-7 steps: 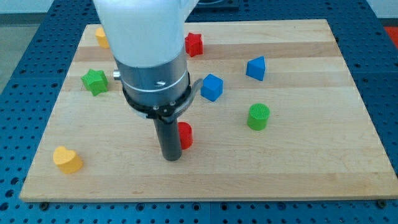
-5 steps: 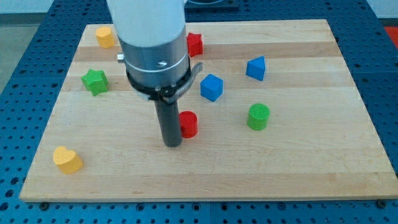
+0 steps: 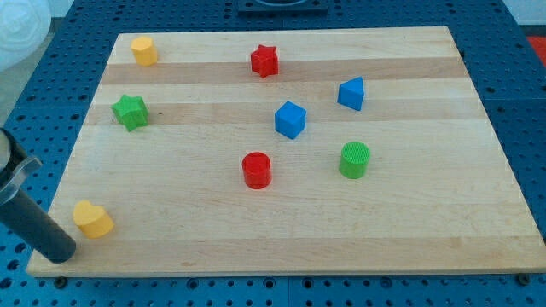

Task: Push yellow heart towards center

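On the wooden board (image 3: 281, 230), near its corner at the view's bottom left, the yellow heart (image 3: 92, 219) is seen just beside the tip (image 3: 60, 254), lying at about 1 o'clock from it, nothing being gripped since the rod bears no jaws.

Rod at the view's lower-left corner

My tip (image 3: 58, 256) is seen at about 7 o'clock, the dark rod slanting up towards 10 o'clock.

My tip (image 3: 58, 254) at worktop (image 3: 409, 222) bottom-left edge, just left of yellow heart (image 3: 92, 219), red cylinder (image 3: 256, 170) near centre.
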Controlling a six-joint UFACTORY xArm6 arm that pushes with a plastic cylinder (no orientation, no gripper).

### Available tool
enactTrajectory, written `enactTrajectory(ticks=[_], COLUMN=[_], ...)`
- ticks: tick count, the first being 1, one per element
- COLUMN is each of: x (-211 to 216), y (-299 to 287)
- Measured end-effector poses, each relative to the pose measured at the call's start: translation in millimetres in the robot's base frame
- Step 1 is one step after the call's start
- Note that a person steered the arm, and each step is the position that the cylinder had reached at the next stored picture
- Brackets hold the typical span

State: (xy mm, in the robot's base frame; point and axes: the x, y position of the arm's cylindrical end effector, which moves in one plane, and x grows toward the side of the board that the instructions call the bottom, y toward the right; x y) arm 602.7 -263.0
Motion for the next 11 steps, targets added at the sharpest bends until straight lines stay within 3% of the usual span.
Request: enactTrajectory(ticks=[3,9,11], x=[-35.7,-56.3,-98.1], y=[20.6,59.4,70.9])
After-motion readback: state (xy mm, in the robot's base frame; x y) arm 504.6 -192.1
